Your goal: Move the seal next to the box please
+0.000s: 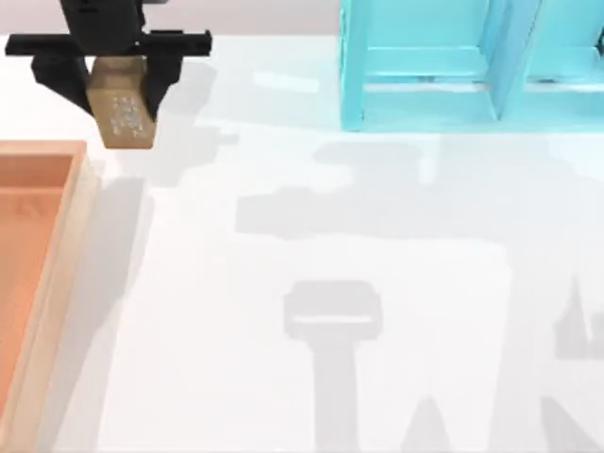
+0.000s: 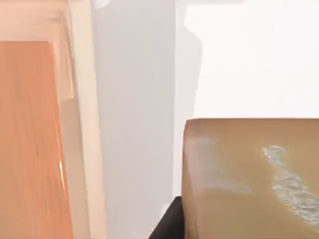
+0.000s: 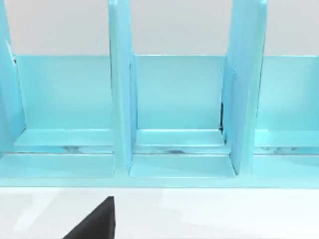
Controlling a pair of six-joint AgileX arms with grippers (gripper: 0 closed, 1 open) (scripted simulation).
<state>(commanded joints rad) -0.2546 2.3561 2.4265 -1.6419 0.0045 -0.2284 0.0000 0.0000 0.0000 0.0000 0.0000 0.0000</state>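
The box point(image 1: 38, 283) lies along the desk's point(image 1: 330, 283) left edge. Beyond its far corner, the left gripper point(image 1: 111, 90) hangs pointing down, fingers clamped on the seal point(image 1: 120, 109). Farther right stands a turquoise shelf point(image 1: 472, 75).

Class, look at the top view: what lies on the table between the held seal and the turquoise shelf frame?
Nothing: in the top view, bare white table with shadows separates the seal, held in the left gripper, from the turquoise frame.
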